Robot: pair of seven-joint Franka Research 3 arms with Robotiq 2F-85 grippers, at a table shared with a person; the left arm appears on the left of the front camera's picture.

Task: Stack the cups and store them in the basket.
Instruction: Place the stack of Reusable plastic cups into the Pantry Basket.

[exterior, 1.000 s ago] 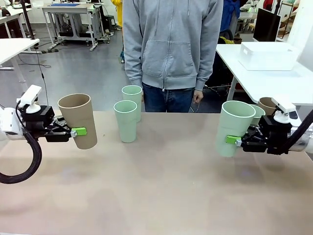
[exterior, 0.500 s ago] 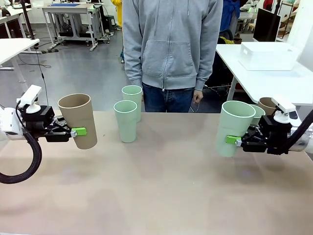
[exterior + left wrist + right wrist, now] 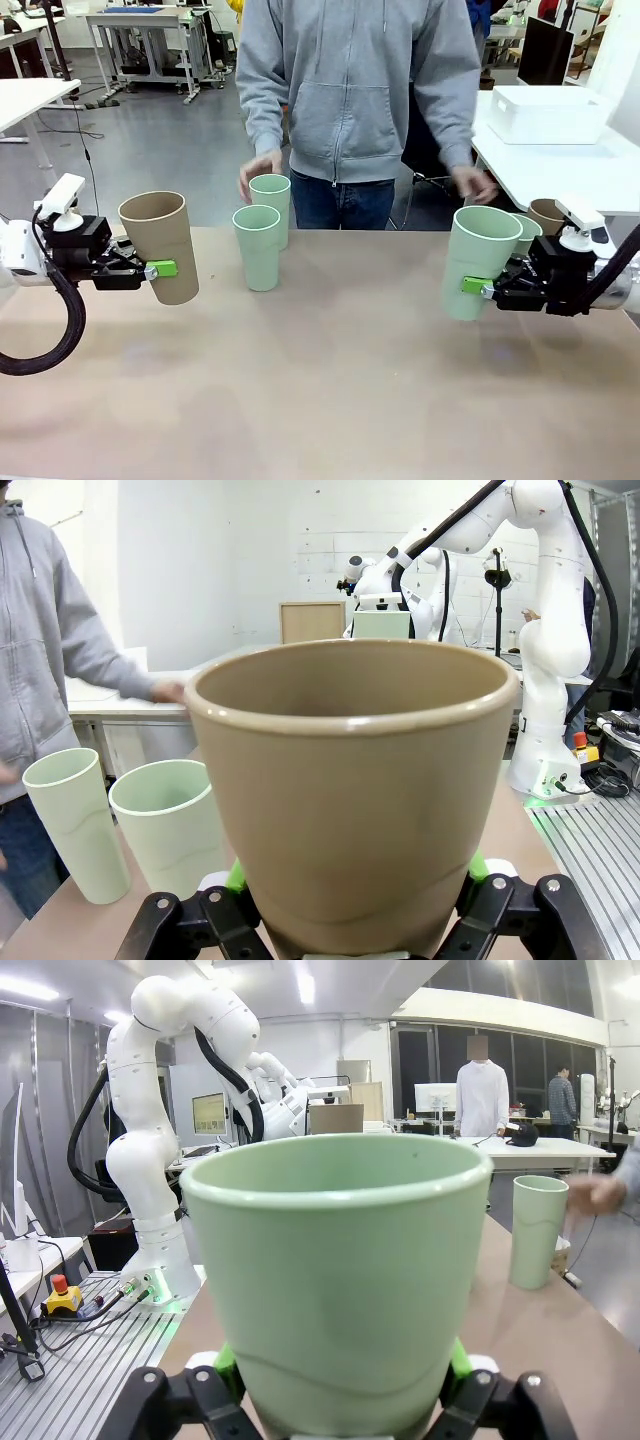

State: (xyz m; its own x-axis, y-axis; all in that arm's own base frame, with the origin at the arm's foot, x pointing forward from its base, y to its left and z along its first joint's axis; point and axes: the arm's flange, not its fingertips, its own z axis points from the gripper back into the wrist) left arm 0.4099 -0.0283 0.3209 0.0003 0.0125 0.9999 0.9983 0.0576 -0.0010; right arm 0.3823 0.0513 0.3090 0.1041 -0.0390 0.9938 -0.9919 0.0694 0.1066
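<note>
Beige counter (image 3: 330, 400) carries the work. A person in a grey hoodie stands at its far side, and a white side table (image 3: 610, 165) stands beyond its far right corner.

**End effectors**
- The left end effector (image 3: 163, 268) is clenched on the tan cup (image 3: 155, 235). Its green pads press the lower wall, and the cup's mouth is up with a slight tilt.
- The right end effector (image 3: 474, 285) is clenched on the held mint cup (image 3: 482, 250) in the same way.
- Both cups appear to hang clear of the counter.

**Loose cups**
- The near mint cup (image 3: 257, 250) and the far mint cup (image 3: 271, 200) stand upright at centre left, one just behind the other.
- The third mint cup (image 3: 528, 230) and the second tan cup (image 3: 547, 214) stand behind the right end effector.

**Basket**
- The basket (image 3: 548, 115) sits on the side table, well apart from every cup.
- Its inside cannot be seen, but all six cups are accounted for outside it.

**Person**
- One hand (image 3: 257, 178) is just beside the rim of the far mint cup; contact cannot be confirmed.
- The other hand (image 3: 474, 184) is blurred, above the counter's far right edge.

**Progress**
- The task is judged to be at an early stage.
- No cup is nested in another and none is stored.
- Two cups are grasped.
- Remaining work is to nest all six cups and place the stack in the basket.
</note>
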